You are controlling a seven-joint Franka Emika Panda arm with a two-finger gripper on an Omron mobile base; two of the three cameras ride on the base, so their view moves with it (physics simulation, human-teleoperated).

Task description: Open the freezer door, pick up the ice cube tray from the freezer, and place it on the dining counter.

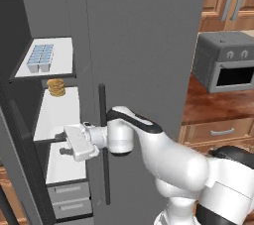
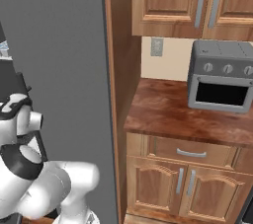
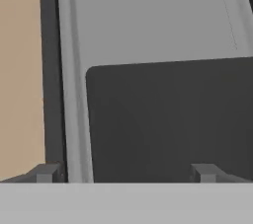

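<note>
Because the freezer door [image 1: 12, 135] already stands swung aside, we hold our gripper [image 1: 66, 145] empty with fingers spread wide at the middle shelf [image 1: 57, 117], below the ice cube tray [image 1: 40, 56] waiting on the top shelf

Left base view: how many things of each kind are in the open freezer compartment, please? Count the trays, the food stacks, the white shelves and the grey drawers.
Ice cube tray: 1
Stack of round golden-brown food: 1
White shelves: 3
Grey drawers: 2
Total: 7
</note>
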